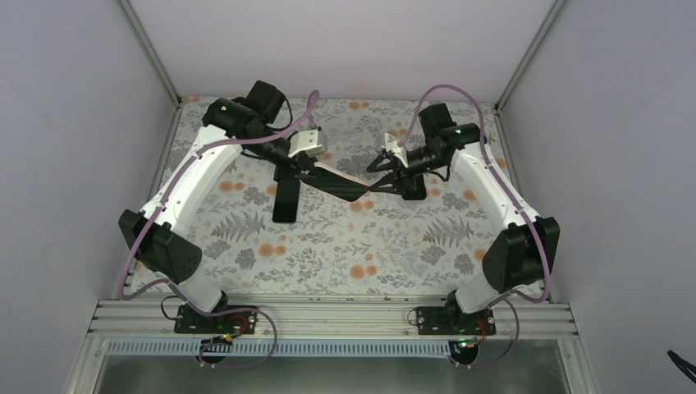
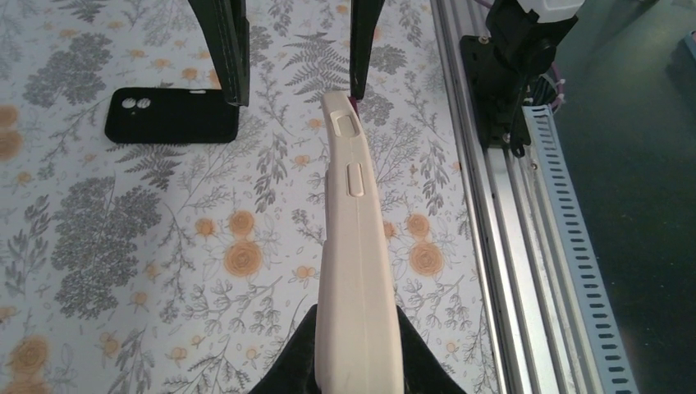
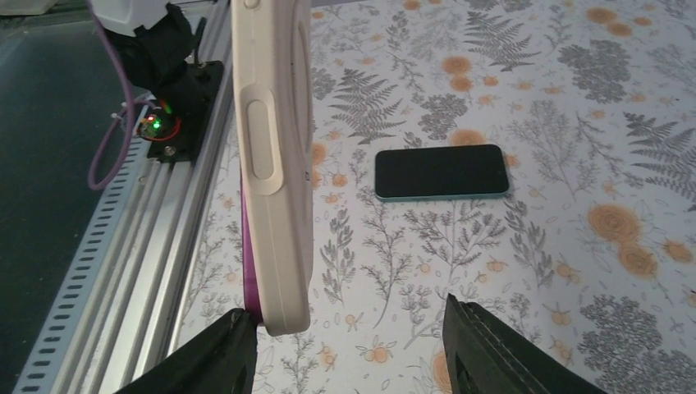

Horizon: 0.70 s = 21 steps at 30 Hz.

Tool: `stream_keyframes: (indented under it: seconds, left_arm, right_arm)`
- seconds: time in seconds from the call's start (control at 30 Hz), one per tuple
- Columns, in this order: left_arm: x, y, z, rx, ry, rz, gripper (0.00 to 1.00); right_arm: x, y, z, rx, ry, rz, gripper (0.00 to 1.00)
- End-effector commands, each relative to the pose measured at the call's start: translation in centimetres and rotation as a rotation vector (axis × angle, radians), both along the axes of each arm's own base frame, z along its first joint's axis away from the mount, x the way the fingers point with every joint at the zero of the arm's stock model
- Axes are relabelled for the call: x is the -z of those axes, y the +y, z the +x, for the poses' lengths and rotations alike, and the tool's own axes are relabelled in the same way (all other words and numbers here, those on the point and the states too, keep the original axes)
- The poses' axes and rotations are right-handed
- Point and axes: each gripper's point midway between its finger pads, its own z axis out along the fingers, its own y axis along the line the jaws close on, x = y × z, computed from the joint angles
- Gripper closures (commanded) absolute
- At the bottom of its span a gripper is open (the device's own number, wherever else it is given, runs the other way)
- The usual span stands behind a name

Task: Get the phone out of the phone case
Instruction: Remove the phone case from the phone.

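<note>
Just past the aluminium rail [image 1: 328, 316] at the near edge lies the floral cloth [image 1: 328, 254]. On it a spare black case [image 2: 172, 116] and a teal-edged phone [image 3: 441, 172] rest flat, well apart. Farther back, the beige phone case [image 2: 357, 246] is held off the table between the two arms. The left gripper [image 2: 357, 353] is clenched on one end of it. The right gripper [image 3: 353, 353] stands with its jaws spread wide at the other end, one finger beside a sliver of purple phone [image 3: 249, 279] showing at the case's lip. The peel looks begun, not finished. Next, the right fingers likely must pinch that exposed edge and draw it out while the left anchors the case.
</note>
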Motion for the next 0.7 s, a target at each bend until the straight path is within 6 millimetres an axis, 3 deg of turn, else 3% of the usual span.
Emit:
stream_keyframes:
  seconds: [0.0, 0.67]
  left_arm:
    - [-2.5, -0.8, -1.8, 0.061, -0.004, -0.111, 0.98]
    - [-2.2, -0.5, -3.5, 0.100, 0.006, -0.135, 0.98]
  right_arm:
    - [-0.4, 0.6, 2.8, 0.064, -0.086, -0.003, 0.41]
    - [2.0, 0.8, 6.0, 0.062, -0.062, -0.088, 0.42]
